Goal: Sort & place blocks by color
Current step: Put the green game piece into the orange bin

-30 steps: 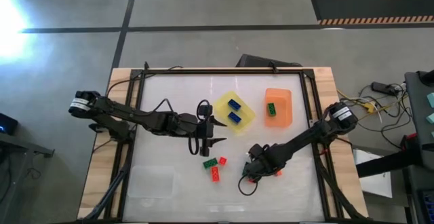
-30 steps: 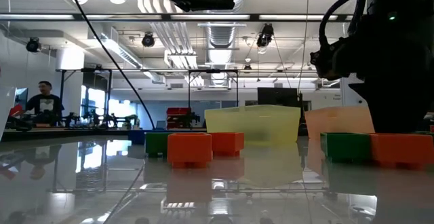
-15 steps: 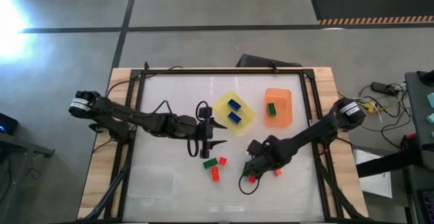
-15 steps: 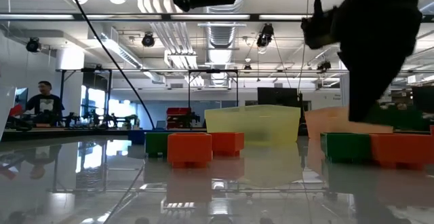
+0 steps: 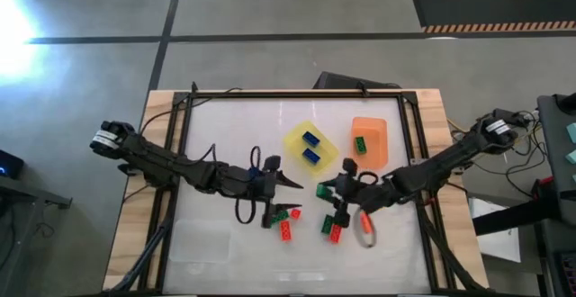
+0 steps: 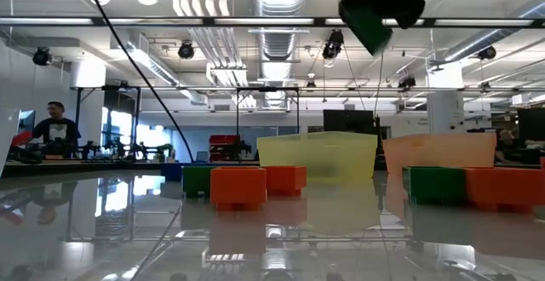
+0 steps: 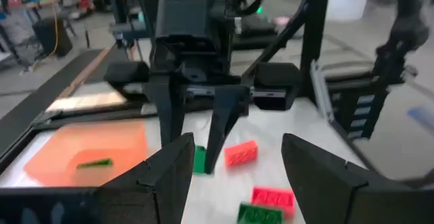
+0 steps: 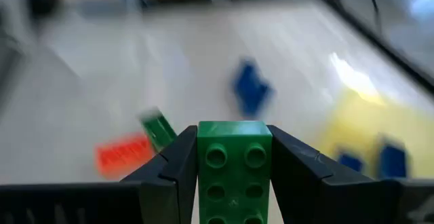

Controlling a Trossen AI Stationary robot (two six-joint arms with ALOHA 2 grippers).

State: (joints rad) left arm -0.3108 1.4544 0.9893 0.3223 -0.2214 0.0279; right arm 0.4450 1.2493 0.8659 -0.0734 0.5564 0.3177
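Observation:
My right gripper [image 5: 324, 190] hangs above the table's middle, shut on a green block [image 8: 234, 173]; the low view shows this block [image 6: 375, 21] high above the table. My left gripper [image 5: 279, 200] stands open just to its left, with nothing between its fingers [image 7: 169, 180]. Loose on the table lie a green block [image 5: 281, 214], two red blocks [image 5: 295, 213] [image 5: 286, 232] and a green and red pair [image 5: 331, 229]. The yellow tray [image 5: 297, 139] holds two blue blocks. The orange tray [image 5: 373, 153] holds one green block [image 5: 360, 142]. My right gripper pinches the green block's two opposite long sides [image 8: 202, 176] between its two fingers, the studded top facing the wrist camera. The fingers come from the table's right, slanting a little downward. The block is lifted clear of the table.
A blue block [image 8: 251, 88] shows on the table in the right wrist view. Another red block [image 5: 367, 221] lies under the right arm. A clear tray [image 5: 202, 241] sits at the near left. The two grippers stand close together over the table's middle.
My right gripper has risen from the table near the red blocks with the green block, gone toward the table's left and tipped from pointing down to almost level. The block is now lifted clear. My left gripper has swung a little toward the near edge.

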